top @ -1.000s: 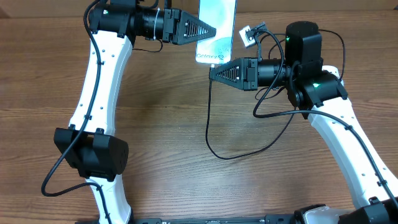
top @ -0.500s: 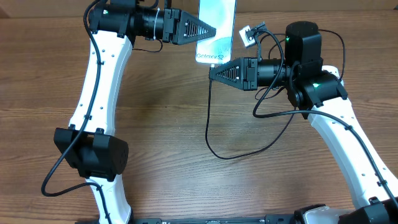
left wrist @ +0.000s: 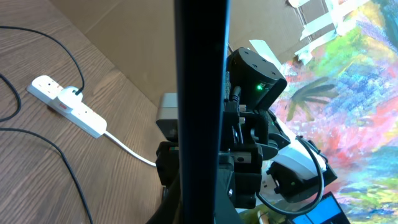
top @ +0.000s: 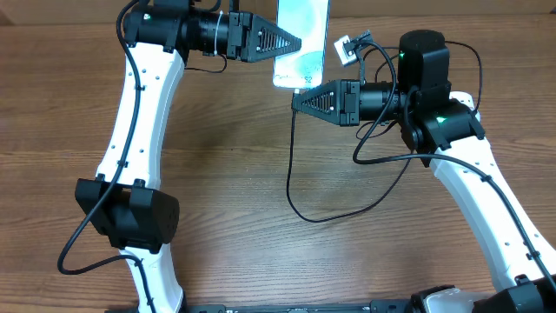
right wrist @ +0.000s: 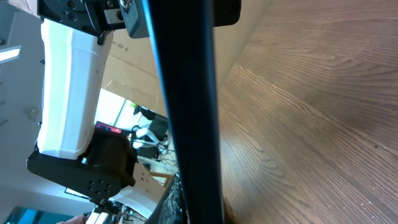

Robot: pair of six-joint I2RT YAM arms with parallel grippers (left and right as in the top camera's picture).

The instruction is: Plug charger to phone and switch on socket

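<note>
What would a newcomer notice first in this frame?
The teal-screened rectangular smartphone at the far edge of the wooden table, gripped at its side by the left gripper. Just in front of it, the right gripper pinches a thin black charger cable that loops across the tabletop.

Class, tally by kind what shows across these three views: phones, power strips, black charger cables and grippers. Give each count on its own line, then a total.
phone: 1
power strip: 1
black charger cable: 1
grippers: 2 (left gripper, right gripper)
Total: 5
</note>
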